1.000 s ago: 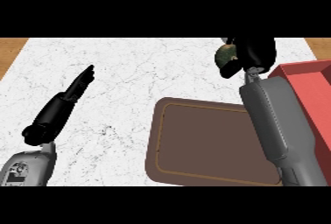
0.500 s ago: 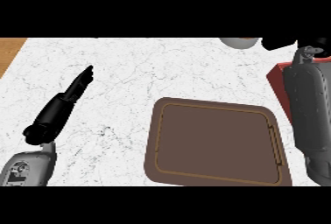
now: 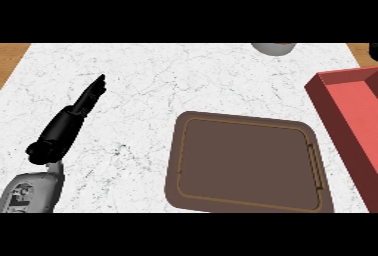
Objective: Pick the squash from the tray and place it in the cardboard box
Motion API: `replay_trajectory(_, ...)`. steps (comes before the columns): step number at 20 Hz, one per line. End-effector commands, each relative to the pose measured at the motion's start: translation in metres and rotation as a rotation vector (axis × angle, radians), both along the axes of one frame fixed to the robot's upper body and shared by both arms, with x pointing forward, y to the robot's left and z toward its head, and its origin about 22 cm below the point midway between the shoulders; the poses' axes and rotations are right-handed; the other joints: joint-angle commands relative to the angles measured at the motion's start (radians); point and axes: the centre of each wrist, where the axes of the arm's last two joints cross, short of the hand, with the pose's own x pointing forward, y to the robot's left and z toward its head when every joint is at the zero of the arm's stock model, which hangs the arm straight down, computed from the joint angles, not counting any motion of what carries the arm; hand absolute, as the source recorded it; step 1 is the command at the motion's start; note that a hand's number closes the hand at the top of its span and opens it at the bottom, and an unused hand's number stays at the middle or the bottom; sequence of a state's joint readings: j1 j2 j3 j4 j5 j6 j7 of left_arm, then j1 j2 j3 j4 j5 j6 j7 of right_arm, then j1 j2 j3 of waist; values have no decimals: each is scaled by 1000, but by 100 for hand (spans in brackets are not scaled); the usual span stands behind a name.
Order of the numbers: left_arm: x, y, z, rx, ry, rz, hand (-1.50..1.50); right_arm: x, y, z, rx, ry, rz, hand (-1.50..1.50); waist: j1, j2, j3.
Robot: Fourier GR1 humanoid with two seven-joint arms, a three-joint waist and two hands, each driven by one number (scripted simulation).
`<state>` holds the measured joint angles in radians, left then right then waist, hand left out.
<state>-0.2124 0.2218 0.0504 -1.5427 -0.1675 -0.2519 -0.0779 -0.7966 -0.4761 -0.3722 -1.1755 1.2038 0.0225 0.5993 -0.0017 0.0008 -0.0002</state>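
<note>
Since half a second ago, my right forearm has left the head view, and only a black bit of my right hand still shows at the upper right edge; they stood at the right edge above the red box, and I cannot report that hand's state now. My left hand (image 3: 75,114) has not shifted: it rests at the left of the view, released, with fingers straight and pointing up and slightly right, grasping nothing. Its grey forearm (image 3: 32,192) enters from the lower left corner.

Beneath the hand lies the white marbled counter (image 3: 184,80). To the right of the hand, well apart from it, the brown tray (image 3: 177,165) lies flat on the counter, its inner surface bare. Just beside the tray's right edge stands the red box (image 3: 334,107), cut off by the right border. A grey rounded object (image 3: 273,48) shows at the counter's far edge, only partly in view.

I cannot locate the squash: it shows neither on the tray nor in the visible part of the red box.
</note>
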Motion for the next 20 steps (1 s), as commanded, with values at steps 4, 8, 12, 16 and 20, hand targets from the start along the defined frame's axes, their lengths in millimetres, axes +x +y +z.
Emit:
replay_trajectory(4,-6,-9,8,4,3,-19,0,-11,-68,-34,189,295,-28,150,9,-1,1)
replay_trajectory(8,-2,-2,1,-9,-5,-12,0,-22,-95,-44,216,382,13,150,5,1,0)
replay_trajectory(12,2,-5,16,-5,1,-7,0,-42,-120,-61,272,539,12,150,-4,-2,0)
replay_trajectory(16,-10,-6,11,-7,13,-15,0,-60,-144,-56,377,577,112,-150,0,-5,1)
replay_trajectory(20,-2,-3,4,-12,-3,-1,0,-53,-140,-50,398,486,259,-150,5,0,1)
